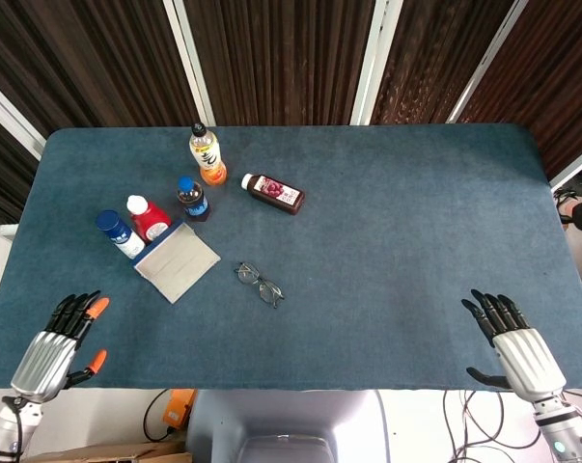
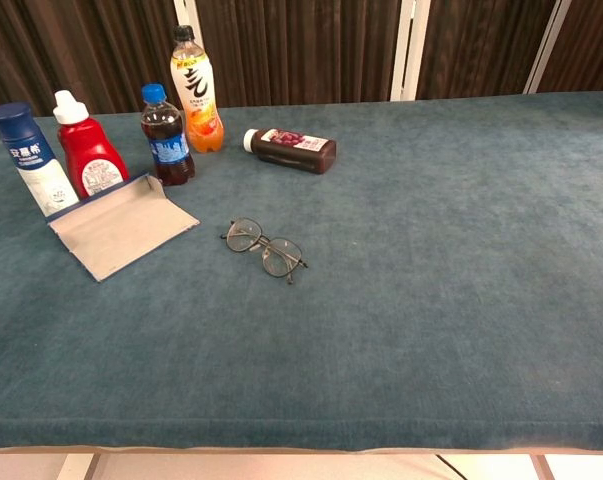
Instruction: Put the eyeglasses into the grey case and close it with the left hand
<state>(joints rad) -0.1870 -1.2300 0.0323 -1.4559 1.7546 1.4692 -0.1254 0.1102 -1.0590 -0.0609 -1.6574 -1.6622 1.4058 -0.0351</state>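
- Eyeglasses are lying folded-up on the blue tabletop, lenses down toward the near side, roughly in the middle-left of the cloth.
- Just to their left, the grey case is lying open and flat, apart from the glasses and not touching them.
- The left hand is hovering over the near left corner of the tabletop, fingers spread and pointing away from the robot, holding nothing; the glasses are sitting well apart from it, further in and to its right, with the case lying between the two but further back.
- The right hand is hanging at the near right edge, fingers apart and empty, well away from the glasses on the other side.
- Neither hand is showing in the chest view; only the head view is catching them.
- Behind the case, a blue-capped white bottle, a red bottle and a dark cola bottle are standing upright in a row, the first two just beside the case's far edge.
- Further back, an orange drink bottle is standing upright, and a dark juice bottle is lying on its side to its right.
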